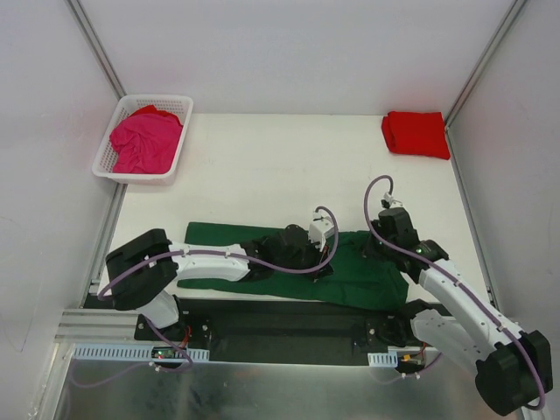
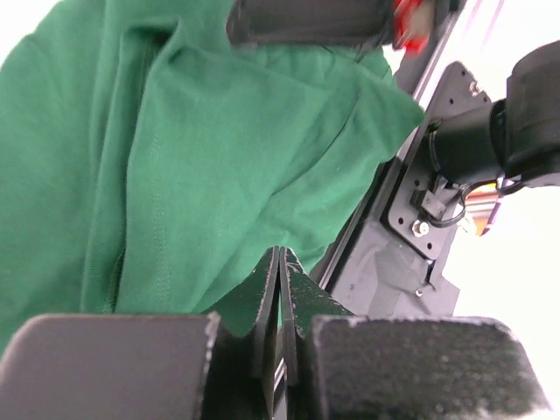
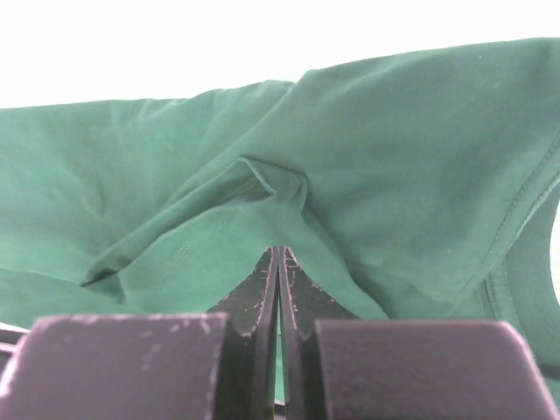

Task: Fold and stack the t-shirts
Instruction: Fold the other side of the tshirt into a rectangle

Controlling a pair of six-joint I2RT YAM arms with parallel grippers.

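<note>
Dark green t-shirt [image 1: 378,273] lies rumpled along the near edge of the surface [image 1: 262,166], under both wrists. Left end effector [image 2: 278,262] closed, holding nothing, its tips over green cloth. Right end effector [image 3: 277,258] likewise (a fold bunches beyond the tips). Red t-shirt [image 1: 416,133] folded, far right corner. Pink t-shirt [image 1: 144,140] heaped in white basket [image 1: 136,178] — far left.
</note>
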